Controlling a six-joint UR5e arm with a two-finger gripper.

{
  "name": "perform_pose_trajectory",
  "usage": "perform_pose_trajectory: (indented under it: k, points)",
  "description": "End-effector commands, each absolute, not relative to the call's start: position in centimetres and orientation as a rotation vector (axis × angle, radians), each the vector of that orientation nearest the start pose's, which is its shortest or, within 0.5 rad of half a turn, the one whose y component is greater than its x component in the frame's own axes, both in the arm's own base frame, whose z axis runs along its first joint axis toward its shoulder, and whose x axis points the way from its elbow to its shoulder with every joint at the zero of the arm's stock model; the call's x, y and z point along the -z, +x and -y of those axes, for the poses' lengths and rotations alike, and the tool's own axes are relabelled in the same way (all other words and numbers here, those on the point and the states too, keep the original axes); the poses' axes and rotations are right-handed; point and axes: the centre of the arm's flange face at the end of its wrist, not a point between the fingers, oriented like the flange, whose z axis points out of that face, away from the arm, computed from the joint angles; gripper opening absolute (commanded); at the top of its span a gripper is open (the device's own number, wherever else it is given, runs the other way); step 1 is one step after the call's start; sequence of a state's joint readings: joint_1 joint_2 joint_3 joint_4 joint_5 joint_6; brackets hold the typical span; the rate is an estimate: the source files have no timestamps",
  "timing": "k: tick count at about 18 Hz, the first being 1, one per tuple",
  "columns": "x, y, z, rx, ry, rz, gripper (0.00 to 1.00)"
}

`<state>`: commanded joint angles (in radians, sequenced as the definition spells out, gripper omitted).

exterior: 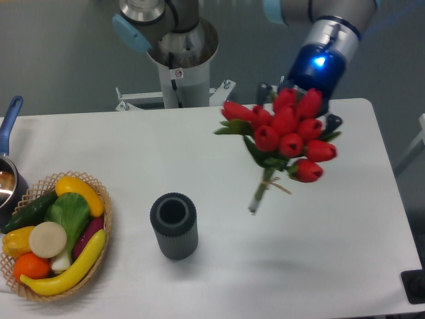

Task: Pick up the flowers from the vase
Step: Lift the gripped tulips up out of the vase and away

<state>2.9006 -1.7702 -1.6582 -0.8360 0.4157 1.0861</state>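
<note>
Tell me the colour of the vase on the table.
Dark grey, with vertical ribs down its sides; the vase shows clearly in the fixed camera view.

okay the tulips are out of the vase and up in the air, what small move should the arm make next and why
Probably just hold steady, or ease the bunch slightly higher. The flowers hang in the gripper with their stem ends clear of the vase, whose mouth is empty, so the pick-up looks done. The jaws are hidden behind the buds, so a gentle move seems wiser than a fast swing.
</note>
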Motion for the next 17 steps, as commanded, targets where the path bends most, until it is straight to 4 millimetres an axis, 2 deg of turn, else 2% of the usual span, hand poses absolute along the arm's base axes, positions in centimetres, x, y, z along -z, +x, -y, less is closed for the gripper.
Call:
perform_pose_trajectory:
  k: [2, 17]
  points:
    - [-47.95, -50.25, -34.91, 0.019, -1.941, -0.047, 0.47]
    - [-47.83, -50.37, -34.90, 0.003, -1.966, -0.045, 0.47]
